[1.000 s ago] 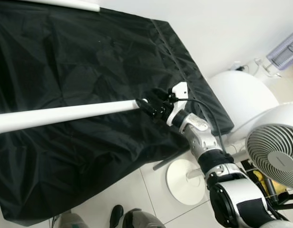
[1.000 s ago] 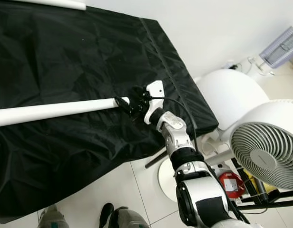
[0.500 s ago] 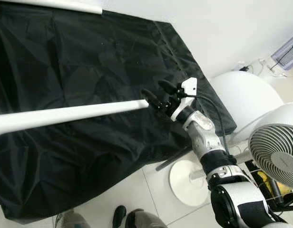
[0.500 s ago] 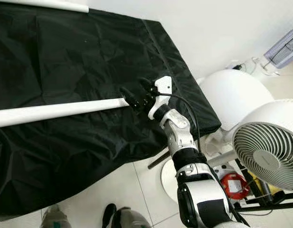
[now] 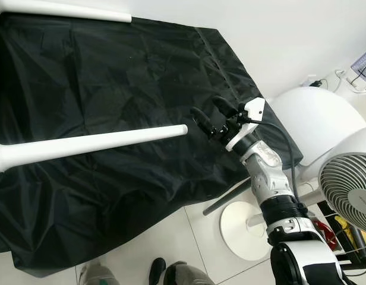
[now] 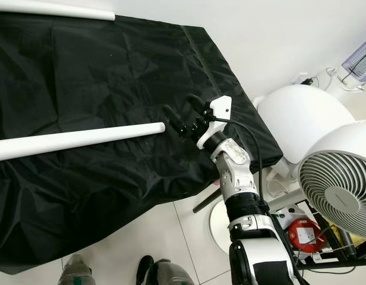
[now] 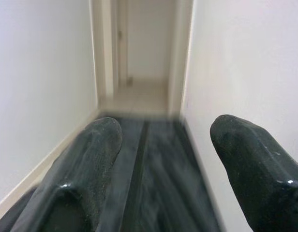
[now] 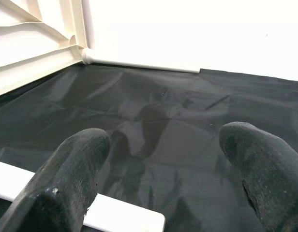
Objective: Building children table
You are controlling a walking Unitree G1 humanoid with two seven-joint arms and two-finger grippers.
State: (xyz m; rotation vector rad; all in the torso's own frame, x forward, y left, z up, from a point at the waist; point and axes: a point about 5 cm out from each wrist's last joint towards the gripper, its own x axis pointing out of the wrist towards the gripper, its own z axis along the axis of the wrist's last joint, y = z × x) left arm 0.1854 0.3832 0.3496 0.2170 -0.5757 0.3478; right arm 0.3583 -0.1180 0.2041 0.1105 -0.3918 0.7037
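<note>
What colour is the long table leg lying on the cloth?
White; the table leg shows best in the left eye view, against the black cloth.

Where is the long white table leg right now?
The long white table leg lies across the black cloth, running in from the robot's left; its free end stops just short of the open right gripper, not touching it.

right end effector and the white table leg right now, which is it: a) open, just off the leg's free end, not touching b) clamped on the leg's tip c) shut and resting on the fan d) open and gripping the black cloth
a: the right end effector has its two black fingers spread, with a strip of black cloth showing between them and the free end of the white table leg.
</note>
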